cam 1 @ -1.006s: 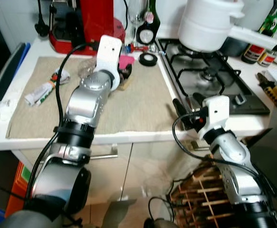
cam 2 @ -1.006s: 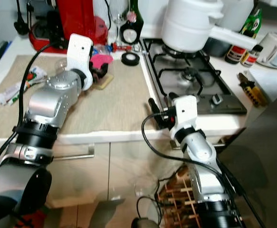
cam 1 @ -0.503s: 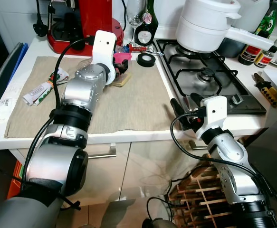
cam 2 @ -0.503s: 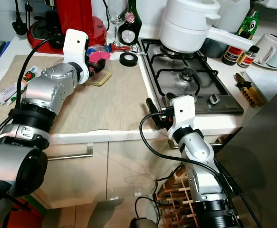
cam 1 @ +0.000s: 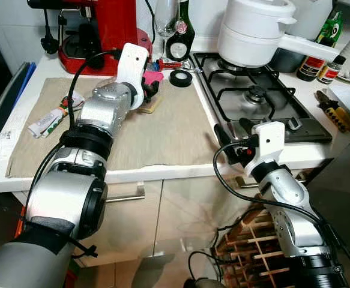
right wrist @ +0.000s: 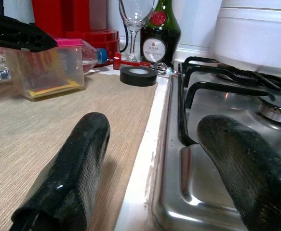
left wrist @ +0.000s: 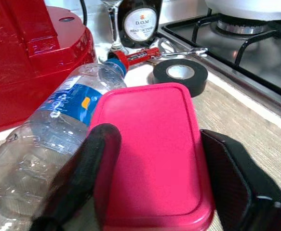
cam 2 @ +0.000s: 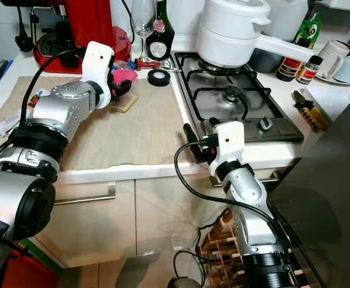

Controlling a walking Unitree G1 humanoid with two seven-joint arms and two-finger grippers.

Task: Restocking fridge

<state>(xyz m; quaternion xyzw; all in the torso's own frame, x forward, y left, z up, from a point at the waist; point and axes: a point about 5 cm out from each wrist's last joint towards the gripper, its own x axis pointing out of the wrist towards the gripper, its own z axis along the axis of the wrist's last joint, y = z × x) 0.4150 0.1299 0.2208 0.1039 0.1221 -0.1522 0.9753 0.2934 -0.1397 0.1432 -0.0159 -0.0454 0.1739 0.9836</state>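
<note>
1. We're at a kitchen counter (cam 1: 181, 162): a beige cloth mat (cam 1: 162, 135) covers the white worktop, a gas hob (cam 1: 265, 105) sits to the right with a white pot (cam 1: 253, 36) on a burner, and a red coffee machine (cam 1: 99, 27) stands at the back.
2. The left gripper (left wrist: 167, 185) is over the far edge of the mat, fingers spread wide on either side of a clear food container with a pink lid (left wrist: 152, 144); they straddle it, not clamped.
3. The container holds something yellow at the bottom, seen from the right wrist camera (right wrist: 48, 70).
4. A clear plastic water bottle (left wrist: 58, 125) lies on its side right against the container, and a black tape roll (left wrist: 180, 74) sits just beyond.
5. The right gripper (right wrist: 164, 173) hovers low at the seam between mat and hob, fingers parted, holding nothing.
6. Risk, I'd say: one finger looks squeezed between bottle and container, so closing could nudge the bottle rolling toward the wine glass (cam 2: 143, 15) and the dark bottle (cam 2: 160, 36).
7. The smooth lid could also slip if gripped too high.
</note>
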